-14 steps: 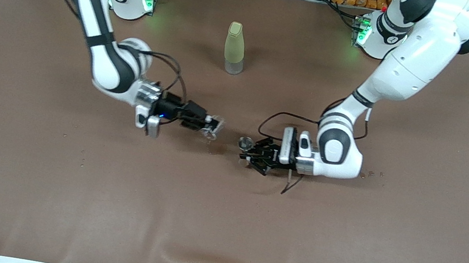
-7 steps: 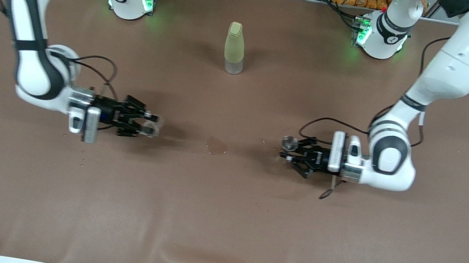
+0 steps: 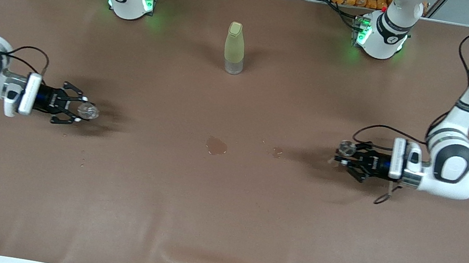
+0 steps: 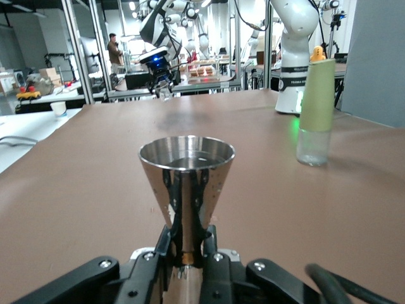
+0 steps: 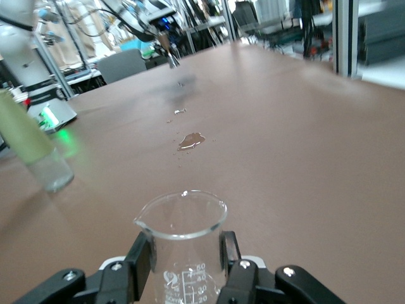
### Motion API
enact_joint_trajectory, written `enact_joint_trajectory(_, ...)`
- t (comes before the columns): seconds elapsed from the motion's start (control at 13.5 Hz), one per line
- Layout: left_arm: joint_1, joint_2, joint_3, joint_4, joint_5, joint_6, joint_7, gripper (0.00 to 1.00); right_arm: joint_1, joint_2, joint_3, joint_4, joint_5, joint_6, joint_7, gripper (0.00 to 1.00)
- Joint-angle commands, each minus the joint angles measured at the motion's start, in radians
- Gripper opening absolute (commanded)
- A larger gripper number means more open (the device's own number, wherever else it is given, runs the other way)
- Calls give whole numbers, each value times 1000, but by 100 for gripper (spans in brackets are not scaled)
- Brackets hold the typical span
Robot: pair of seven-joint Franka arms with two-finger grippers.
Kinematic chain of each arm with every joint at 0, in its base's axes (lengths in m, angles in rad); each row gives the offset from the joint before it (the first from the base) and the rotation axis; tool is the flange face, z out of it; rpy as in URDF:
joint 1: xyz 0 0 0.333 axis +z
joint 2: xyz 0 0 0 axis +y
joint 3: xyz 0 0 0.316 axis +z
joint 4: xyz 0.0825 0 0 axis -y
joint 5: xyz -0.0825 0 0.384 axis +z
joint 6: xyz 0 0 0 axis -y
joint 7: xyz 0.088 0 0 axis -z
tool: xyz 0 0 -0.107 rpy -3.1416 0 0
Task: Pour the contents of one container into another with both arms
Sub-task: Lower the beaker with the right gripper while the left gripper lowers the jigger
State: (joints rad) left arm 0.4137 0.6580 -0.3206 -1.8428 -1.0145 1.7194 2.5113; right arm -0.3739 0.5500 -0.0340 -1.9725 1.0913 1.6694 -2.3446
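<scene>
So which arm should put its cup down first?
Probably the right: its gripper holds an upright glass beaker that looks empty, while the left gripper grips a steel jigger holding liquid.

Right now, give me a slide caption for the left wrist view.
Left gripper holds a shiny metal cone-shaped jigger upright above the brown table.

The brown table (image 3: 219, 224) lies open between the two arms; the only upright obstacle is a green bottle (image 3: 234, 48), standing midway between the bases, far from the front camera. A small puddle (image 3: 216, 145) lies flat at the middle, nearer that camera. The left gripper (image 3: 347, 156) and right gripper (image 3: 83, 110) occupy the table's two ends.
</scene>
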Motion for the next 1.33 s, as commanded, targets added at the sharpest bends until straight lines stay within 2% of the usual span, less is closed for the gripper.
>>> enact_joint_trajectory(0.0,94,-28,-11,-30,60,-17,-16,0,-95,165,23,191,-59,-105,-148,3)
enact_joint_trajectory(0.37,237,32,-11,-27,105,-17,49,0,-195,261,23,239,-80,-181,-260,4)
enact_joint_trajectory(0.52,260,61,-11,-23,108,-17,81,0,-215,323,25,289,-115,-183,-280,7)
enact_joint_trajectory(0.74,263,106,-9,-13,119,-17,119,0,-215,375,25,320,-119,-181,-292,13)
enact_joint_trajectory(0.81,263,117,-9,-10,119,-17,142,0,-217,377,23,320,-119,-183,-286,25)
enact_joint_trajectory(1.03,261,134,-9,5,119,-17,150,0,-215,384,25,319,-119,-212,-259,42)
enact_joint_trajectory(1.11,261,144,-9,13,119,-17,155,0,-212,384,25,319,-119,-226,-236,74)
enact_joint_trajectory(1.18,261,162,-9,31,120,-17,164,0,-212,383,25,322,-117,-249,-202,100)
enact_joint_trajectory(1.25,260,176,-9,40,120,-15,172,0,-211,369,25,327,-117,-273,-165,100)
